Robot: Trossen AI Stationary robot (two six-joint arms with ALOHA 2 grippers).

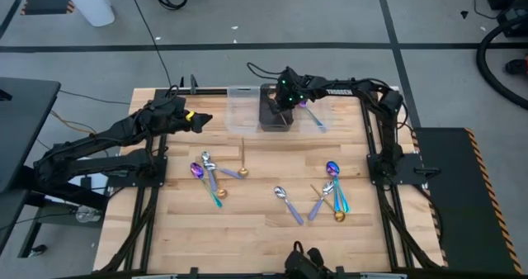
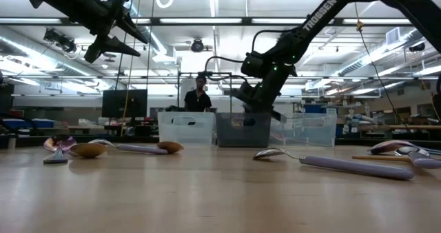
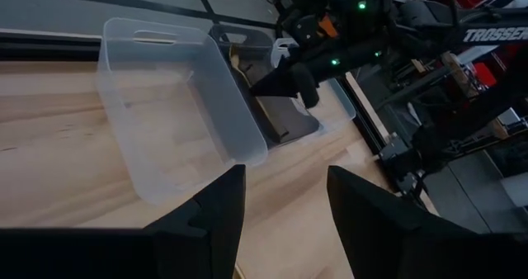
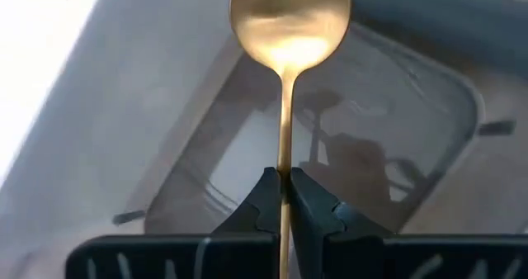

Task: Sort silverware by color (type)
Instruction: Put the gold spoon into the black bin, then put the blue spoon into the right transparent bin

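The right end effector (image 4: pixel 283 198) pinches a gold spoon (image 4: pixel 289 23) by its slim handle, centre frame, over the dark bin (image 4: pixel 429 139). Light, stiff, slippery; mid-handle grips best. The left end effector (image 3: pixel 285 205) hangs spread.

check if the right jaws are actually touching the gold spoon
Touching. The right wrist view shows the right gripper pinching the gold spoon by its thin handle, no gap either side.

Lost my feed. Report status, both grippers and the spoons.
Right gripper shut on gold spoon, over the dark bin. Left gripper open, empty, near clear bin. Nothing in the way.
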